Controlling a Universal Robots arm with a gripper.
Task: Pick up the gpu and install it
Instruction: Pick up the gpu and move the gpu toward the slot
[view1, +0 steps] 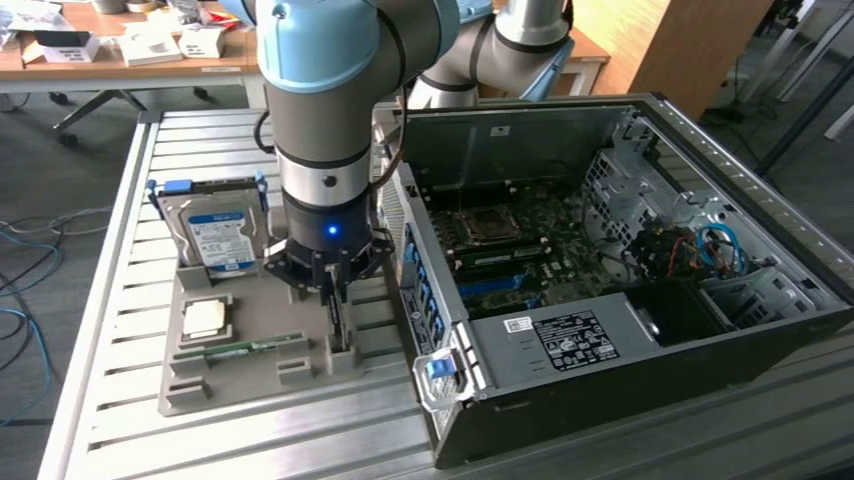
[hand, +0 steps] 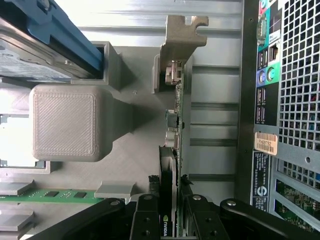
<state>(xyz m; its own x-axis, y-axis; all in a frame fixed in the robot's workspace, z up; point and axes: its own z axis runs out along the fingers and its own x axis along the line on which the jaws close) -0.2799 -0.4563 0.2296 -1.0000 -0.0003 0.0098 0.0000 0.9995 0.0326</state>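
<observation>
Fingers (hand: 192, 215), black, pinch the thin flat gpu (hand: 169, 170) edge-on.

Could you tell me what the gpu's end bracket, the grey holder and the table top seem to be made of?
The gpu's end bracket: bare metal, judging by its dull silvery sheen. The grey holder: likely 3D-printed plastic, matte with fine layer lines. The table top: probably aluminium, with pale ribbed slats, faintly shiny.

A wooden desk (view1: 107, 66) strewn with white boxes (view1: 150, 45) stands on grey floor (view1: 80, 170) beyond the slatted metal table (view1: 200, 440).
</observation>
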